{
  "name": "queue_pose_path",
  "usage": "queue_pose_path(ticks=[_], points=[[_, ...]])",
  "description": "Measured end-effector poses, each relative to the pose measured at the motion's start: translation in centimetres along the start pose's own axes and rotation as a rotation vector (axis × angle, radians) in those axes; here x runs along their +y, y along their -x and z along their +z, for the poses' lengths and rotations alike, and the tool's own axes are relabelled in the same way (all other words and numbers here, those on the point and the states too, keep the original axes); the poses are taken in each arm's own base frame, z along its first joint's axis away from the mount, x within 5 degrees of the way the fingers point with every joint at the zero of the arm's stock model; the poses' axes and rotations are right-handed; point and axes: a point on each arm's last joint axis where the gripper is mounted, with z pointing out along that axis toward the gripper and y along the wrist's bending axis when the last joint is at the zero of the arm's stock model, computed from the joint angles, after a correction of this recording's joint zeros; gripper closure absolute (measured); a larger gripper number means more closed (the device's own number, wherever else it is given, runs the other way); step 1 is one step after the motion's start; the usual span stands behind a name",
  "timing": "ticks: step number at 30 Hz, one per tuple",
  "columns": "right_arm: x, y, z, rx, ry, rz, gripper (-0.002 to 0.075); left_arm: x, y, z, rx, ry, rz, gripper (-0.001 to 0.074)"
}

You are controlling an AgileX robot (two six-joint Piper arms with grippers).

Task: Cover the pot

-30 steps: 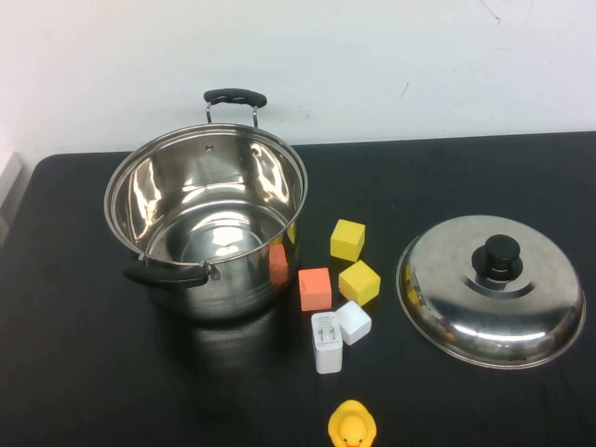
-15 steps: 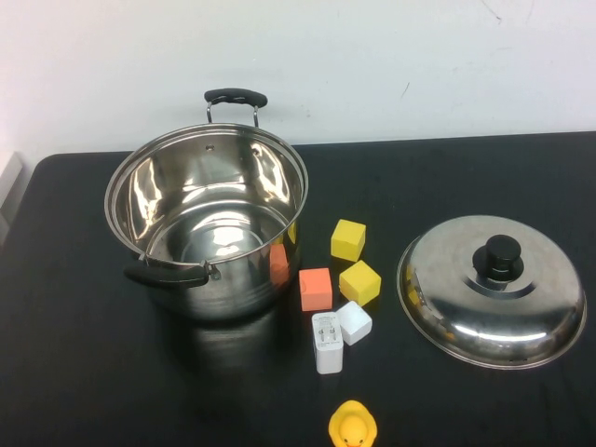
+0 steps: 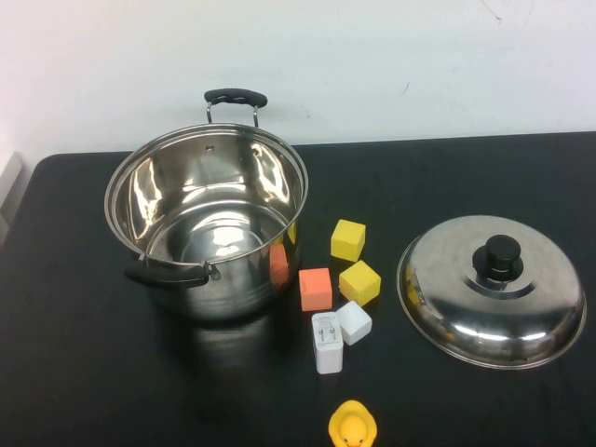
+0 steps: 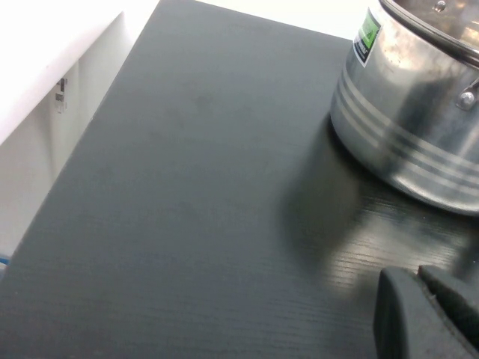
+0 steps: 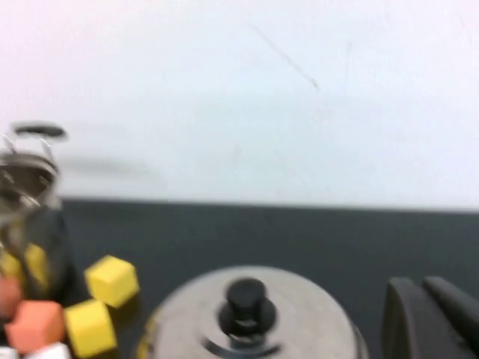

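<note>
The pot, a big shiny steel stockpot with two black handles, stands open and empty at the table's left back. It also shows in the left wrist view and the right wrist view. The domed steel lid with its black knob lies on the table at the right, apart from the pot. Neither arm shows in the high view. My left gripper is shut and empty, high over the table near the pot. My right gripper is shut and empty beside the lid.
Between pot and lid lie two yellow cubes, an orange cube, a white cube and a white charger. A yellow rubber duck sits at the front edge. A white wall backs the black table.
</note>
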Motion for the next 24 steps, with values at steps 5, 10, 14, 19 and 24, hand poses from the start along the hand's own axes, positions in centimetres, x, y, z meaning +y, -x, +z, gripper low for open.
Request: queue_pose_path(ticks=[5, 10, 14, 19, 24], points=[[-1.4, 0.5, 3.4, 0.077, -0.117, 0.166, 0.0728, 0.0, 0.0, 0.0, 0.000, 0.000, 0.000, 0.0737], [-1.8, 1.2, 7.8, -0.063, -0.090, 0.230, 0.0722, 0.0, 0.0, 0.0, 0.000, 0.000, 0.002, 0.0737], [-0.7, 0.5, 12.0, -0.158, 0.063, 0.168, 0.0562, 0.0, 0.0, 0.0, 0.000, 0.000, 0.002, 0.0736], [0.7, -2.1, 16.9, -0.127, 0.183, 0.186, 0.0214, 0.0, 0.0, 0.0, 0.000, 0.000, 0.002, 0.0737], [1.2, -4.0, 20.6, -0.070, 0.237, 0.171, 0.0108, 0.0, 0.0, 0.0, 0.000, 0.000, 0.002, 0.0737]])
